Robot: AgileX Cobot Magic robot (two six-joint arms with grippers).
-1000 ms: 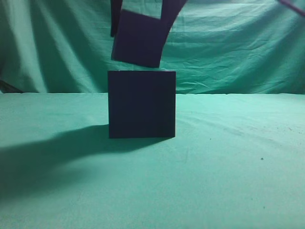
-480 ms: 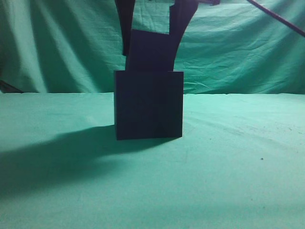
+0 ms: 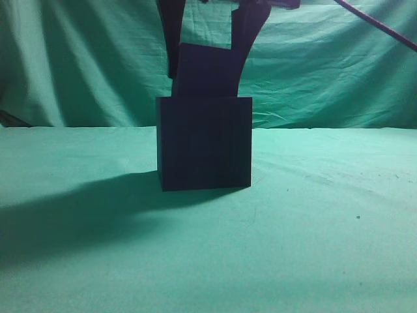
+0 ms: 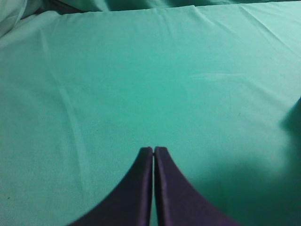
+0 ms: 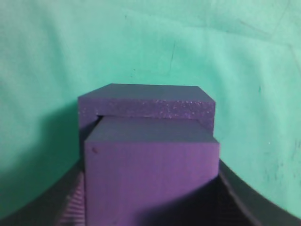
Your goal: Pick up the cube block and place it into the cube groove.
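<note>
The large dark box point(image 3: 204, 143) stands on the green cloth at the middle of the exterior view. The cube block point(image 3: 207, 70) is partly sunk into the box's top, its upper part sticking out. My right gripper point(image 3: 207, 62) comes down from above and is shut on the cube block. In the right wrist view the purple cube block point(image 5: 151, 172) sits between my fingers, inside the box's far rim point(image 5: 146, 102). The groove itself is hidden by the block. My left gripper point(image 4: 153, 149) is shut and empty over bare cloth.
Green cloth point(image 3: 326, 222) covers the table and hangs as a backdrop. A thin dark cable point(image 3: 384, 26) crosses the upper right. A broad shadow lies left of the box.
My right gripper has lowered the cube block from a tilted hover above the box into its top. The box has shifted slightly to the right.
</note>
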